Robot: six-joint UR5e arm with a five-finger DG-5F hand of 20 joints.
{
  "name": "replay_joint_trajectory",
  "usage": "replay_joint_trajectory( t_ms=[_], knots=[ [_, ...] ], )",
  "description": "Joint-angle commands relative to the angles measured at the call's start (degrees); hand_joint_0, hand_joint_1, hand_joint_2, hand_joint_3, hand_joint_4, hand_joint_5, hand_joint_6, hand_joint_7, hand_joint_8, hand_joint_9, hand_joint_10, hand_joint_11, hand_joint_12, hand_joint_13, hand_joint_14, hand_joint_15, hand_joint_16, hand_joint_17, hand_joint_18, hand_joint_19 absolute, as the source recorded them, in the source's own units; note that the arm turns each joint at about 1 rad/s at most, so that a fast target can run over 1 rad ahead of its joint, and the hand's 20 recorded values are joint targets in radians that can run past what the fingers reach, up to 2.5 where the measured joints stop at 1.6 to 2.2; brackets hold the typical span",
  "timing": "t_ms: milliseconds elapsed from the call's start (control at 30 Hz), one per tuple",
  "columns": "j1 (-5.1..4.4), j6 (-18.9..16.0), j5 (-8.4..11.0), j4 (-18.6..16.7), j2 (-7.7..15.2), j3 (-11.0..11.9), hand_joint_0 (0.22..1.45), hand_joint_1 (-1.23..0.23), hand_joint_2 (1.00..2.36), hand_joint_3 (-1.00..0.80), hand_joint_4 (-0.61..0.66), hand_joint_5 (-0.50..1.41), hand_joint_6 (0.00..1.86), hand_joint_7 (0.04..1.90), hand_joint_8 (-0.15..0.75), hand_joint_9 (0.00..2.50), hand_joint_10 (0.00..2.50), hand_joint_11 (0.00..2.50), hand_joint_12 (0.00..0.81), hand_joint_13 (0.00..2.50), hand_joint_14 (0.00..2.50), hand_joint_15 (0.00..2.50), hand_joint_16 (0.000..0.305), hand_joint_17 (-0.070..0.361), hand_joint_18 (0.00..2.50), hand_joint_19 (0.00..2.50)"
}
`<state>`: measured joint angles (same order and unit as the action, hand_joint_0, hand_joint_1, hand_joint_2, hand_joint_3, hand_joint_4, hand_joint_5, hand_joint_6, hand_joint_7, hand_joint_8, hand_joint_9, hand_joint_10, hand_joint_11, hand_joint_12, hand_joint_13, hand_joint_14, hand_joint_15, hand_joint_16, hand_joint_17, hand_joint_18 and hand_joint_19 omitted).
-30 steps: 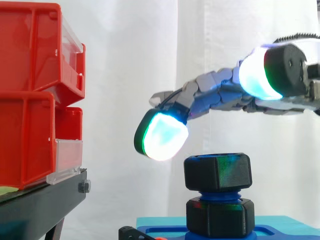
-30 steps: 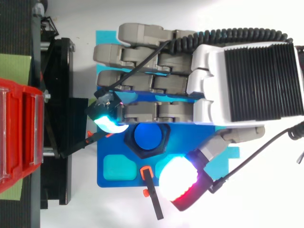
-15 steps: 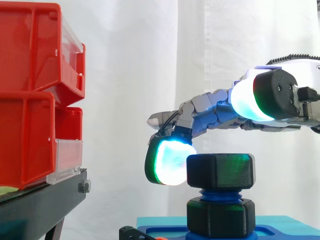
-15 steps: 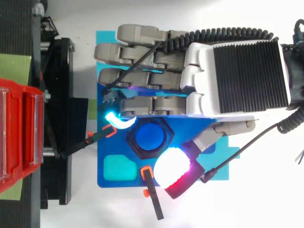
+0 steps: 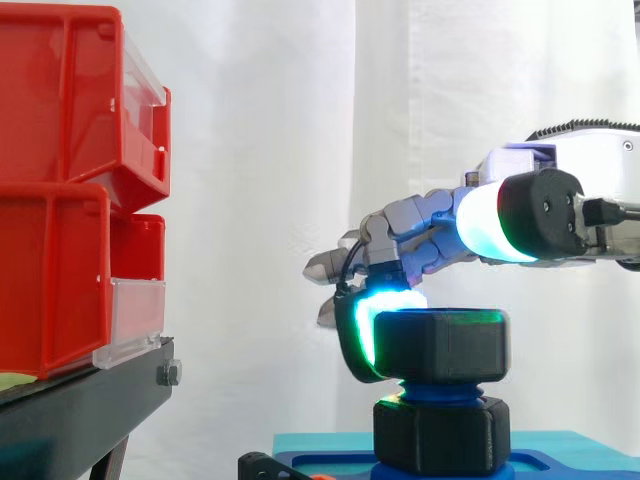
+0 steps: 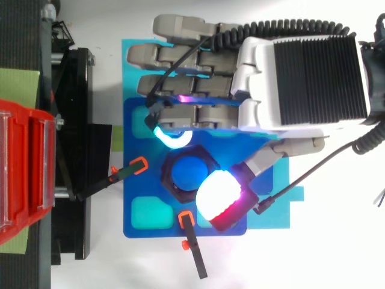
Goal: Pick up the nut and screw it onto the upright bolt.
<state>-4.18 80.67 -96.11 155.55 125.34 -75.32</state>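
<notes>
Nut point(image 5: 440, 345) on the bolt point(image 6: 187, 171) sits pinched between curled fingers point(image 5: 356, 338) and thumb point(image 6: 218, 195).

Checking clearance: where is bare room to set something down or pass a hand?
Free: white table at the top view's lower right, past the teal mat; the teal pocket at the blue plate's lower-left corner. Crowded: around the nut, where the hand reaches in.

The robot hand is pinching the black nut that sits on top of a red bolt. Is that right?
Nearly. The bolt is blue, not red: the top view shows its blue end in the middle of the black nut. The rest holds: the hand pinches that nut on top of the bolt.
</notes>
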Motion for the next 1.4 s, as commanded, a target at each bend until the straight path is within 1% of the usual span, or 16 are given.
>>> replay_joint_trajectory(
  t_ms=[0, 133, 433, 500, 600, 667, 700, 733, 767, 800, 833, 967, 1133, 1267, 1300, 1367],
  knots=[
    [0.58, 0.10, -0.22, 0.02, -0.01, 0.00, 0.50, -0.12, 1.00, -0.50, 0.17, -0.07, 0.52, 1.50, 0.259, 0.60, 0.00, 0.00, 0.304, 0.25, 0.00, 0.00, 0.042, 0.095, 0.00, 0.00],
    [1.19, 0.10, -0.83, 0.02, -0.01, 0.00, 0.50, -0.12, 1.00, -0.50, 0.15, -0.07, 0.54, 1.48, 0.261, 0.64, 0.00, 0.00, 0.301, 0.28, 0.00, 0.00, 0.041, 0.093, 0.00, 0.00],
    [2.34, 0.10, -1.18, -0.16, -0.01, 0.00, 0.52, -0.14, 1.00, -0.50, 0.14, -0.01, 0.54, 1.52, 0.257, 0.77, 0.00, 0.00, 0.277, 0.39, 0.00, 0.00, 0.039, 0.087, 0.06, 0.00],
    [2.42, 0.10, -1.36, 0.02, -0.01, 0.00, 0.52, -0.14, 1.00, -0.50, 0.14, -0.03, 0.50, 1.46, 0.256, 0.76, 0.00, 0.00, 0.278, 0.39, 0.00, 0.00, 0.038, 0.086, 0.06, 0.00],
    [2.69, 0.10, -1.71, 0.02, -0.01, 0.09, 0.51, -0.12, 1.00, -0.50, 0.20, -0.09, 0.50, 1.16, 0.247, 0.69, 0.00, 0.00, 0.291, 0.34, 0.00, 0.00, 0.040, 0.091, 0.03, 0.00],
    [3.04, 0.10, -2.50, 0.02, -0.01, 0.62, 0.50, -0.10, 1.00, -0.50, 0.23, -0.12, 0.50, 0.96, 0.236, 0.64, 0.00, 0.00, 0.304, 0.29, 0.00, 0.00, 0.042, 0.095, 0.00, 0.00],
    [3.13, 0.10, -2.68, 0.02, -0.01, 0.79, 0.50, -0.10, 1.00, -0.50, 0.23, -0.12, 0.50, 0.93, 0.231, 0.62, 0.00, 0.00, 0.305, 0.29, 0.00, 0.00, 0.043, 0.096, 0.00, 0.00],
    [3.21, 0.10, -3.03, 0.02, -0.01, 1.14, 0.49, -0.09, 1.00, -0.50, 0.21, -0.13, 0.50, 0.88, 0.228, 0.60, 0.00, 0.00, 0.306, 0.27, 0.00, 0.00, 0.043, 0.098, 0.00, 0.00],
    [3.57, 0.10, -4.09, 0.37, -0.01, 2.64, 0.49, -0.09, 1.00, -0.50, 0.20, -0.14, 0.50, 0.83, 0.224, 0.58, 0.00, 0.00, 0.308, 0.25, 0.00, 0.00, 0.044, 0.100, 0.00, 0.00],
    [3.65, 0.10, -4.52, 0.63, -0.01, 3.17, 0.49, -0.08, 1.00, -0.50, 0.19, -0.16, 0.50, 0.77, 0.217, 0.54, 0.00, 0.00, 0.311, 0.22, 0.00, 0.00, 0.045, 0.102, 0.00, 0.00],
    [3.65, 0.10, -5.05, 1.07, -0.01, 3.69, 0.49, -0.07, 1.00, -0.50, 0.18, -0.16, 0.50, 0.75, 0.215, 0.51, 0.00, 0.00, 0.312, 0.20, 0.00, 0.00, 0.046, 0.103, 0.00, 0.00],
    [3.65, 0.45, -5.14, 1.86, -0.01, 3.96, 0.47, -0.04, 1.00, -0.50, 0.16, -0.18, 0.50, 0.68, 0.206, 0.38, 0.00, 0.00, 0.324, 0.11, 0.00, 0.00, 0.049, 0.111, 0.00, 0.00],
    [2.95, 0.98, -4.96, 1.69, -0.01, 3.25, 0.47, -0.03, 1.00, -0.50, 0.16, -0.18, 0.50, 0.68, 0.202, 0.36, 0.00, 0.00, 0.325, 0.09, 0.00, 0.00, 0.050, 0.112, 0.00, 0.00],
    [2.07, 0.98, -3.73, 1.86, -0.01, 3.17, 0.47, -0.01, 1.00, -0.50, 0.16, -0.17, 0.50, 0.70, 0.203, 0.36, 0.00, 0.00, 0.326, 0.08, 0.00, 0.00, 0.051, 0.114, 0.00, 0.00],
    [1.63, 0.98, -2.85, 2.13, -0.01, 3.17, 0.47, -0.01, 1.00, -0.50, 0.16, -0.17, 0.50, 0.70, 0.205, 0.36, 0.00, 0.00, 0.327, 0.08, 0.00, 0.00, 0.051, 0.114, 0.00, 0.00],
    [1.37, 0.98, -2.50, 2.30, -0.01, 3.17, 0.47, -0.01, 1.00, -0.50, 0.17, -0.16, 0.50, 0.74, 0.209, 0.36, 0.00, 0.00, 0.326, 0.08, 0.00, 0.00, 0.050, 0.114, 0.00, 0.00]
  ],
)
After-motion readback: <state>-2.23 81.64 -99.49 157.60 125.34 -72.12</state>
